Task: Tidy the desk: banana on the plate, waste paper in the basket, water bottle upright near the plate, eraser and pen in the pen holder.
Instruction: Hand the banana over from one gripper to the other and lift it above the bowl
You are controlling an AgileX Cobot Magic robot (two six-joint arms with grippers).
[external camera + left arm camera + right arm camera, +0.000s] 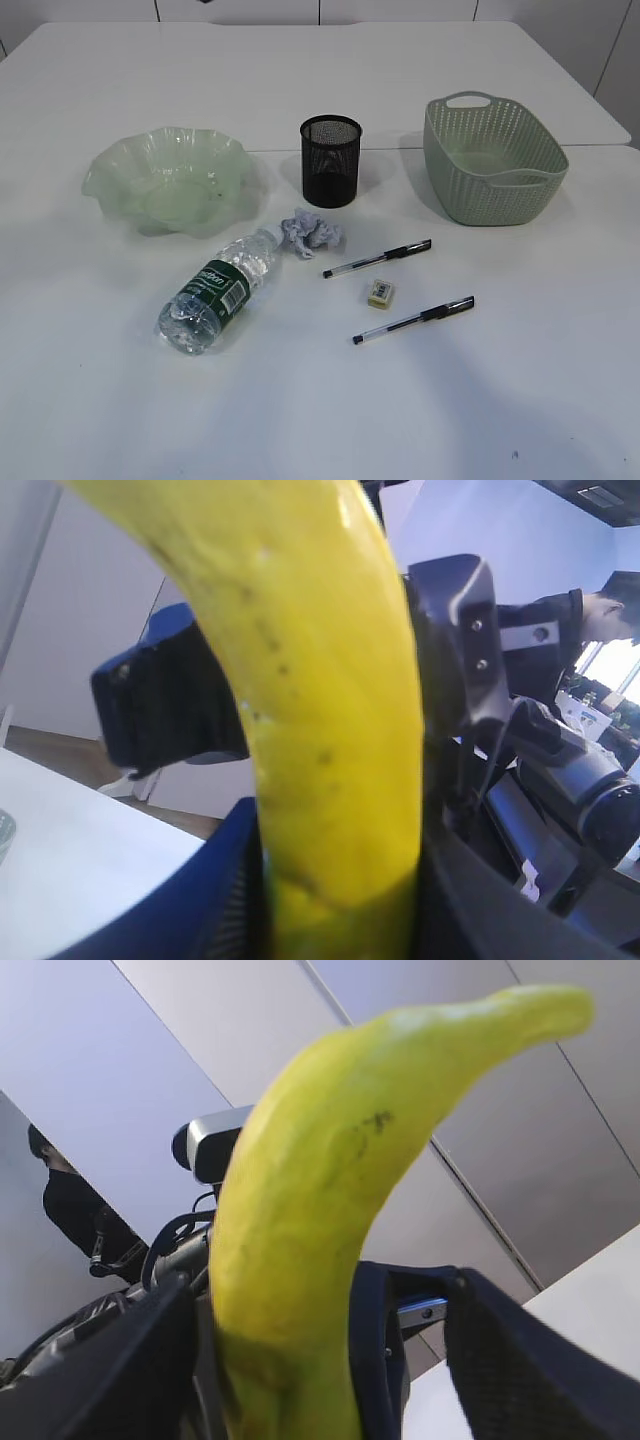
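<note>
White table: everything but the banana is laid out here; neither arm shows in the exterior view.

Green woven basket, far right, mouth up, nothing visible inside; it waits for the paper.

Pale green glass plate, wavy rim, far left, nothing on it. The banana belongs there.

Water bottle lies on its side, just near of the plate, cap toward the far right. It needs standing up, not done yet.

Banana is off the table and in the air, seen only by the wrist cameras. The left gripper is clamped on it, a black finger pressing either flank. That grip looks firm enough to carry.

The same banana also stands between the jaws of the right gripper. They do not pinch it but merely flank it. My guess is a hand-over between arms, so the arm nearer the plate makes the drop.

Black mesh pen holder, far centre, upright, so things can drop straight in.

Crumpled waste paper touches the bottle cap.

Far pen and near pen lie flat, roughly parallel.

Yellow eraser sits between them, touching neither.
</note>
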